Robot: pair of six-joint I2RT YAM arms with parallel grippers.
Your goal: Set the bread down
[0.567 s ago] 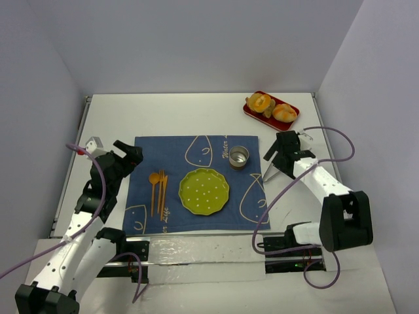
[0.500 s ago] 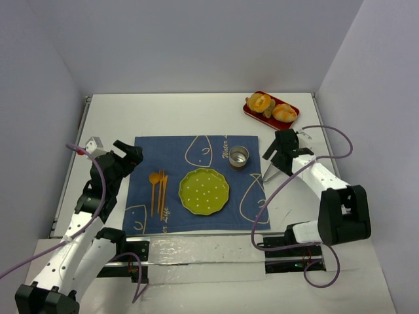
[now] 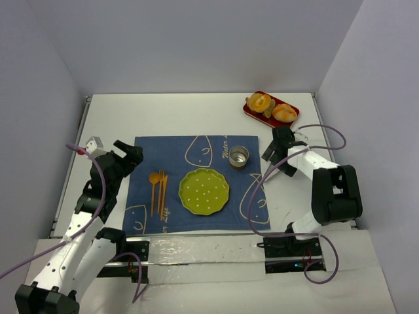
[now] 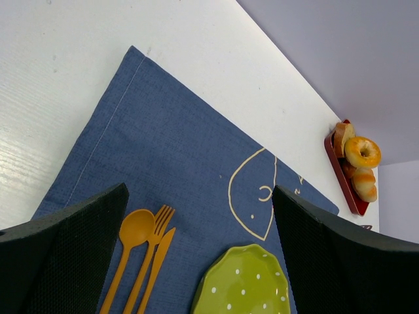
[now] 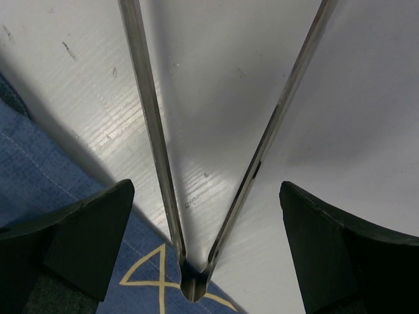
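Bread (image 3: 259,102) looks light and squashy, so nip its rim gently; your right gripper (image 5: 206,203) gapes empty over the tongs (image 5: 152,131).

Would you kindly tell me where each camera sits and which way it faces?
Top external: above and behind the bases, looking down on the table; left arm and right arm show.
Left wrist: held up over the blue placemat, facing the red tray and bread; open left gripper frames it.
Right wrist: close over the table, facing metal tongs inside the open right gripper.
Shared: top and left wrist both show the green plate.
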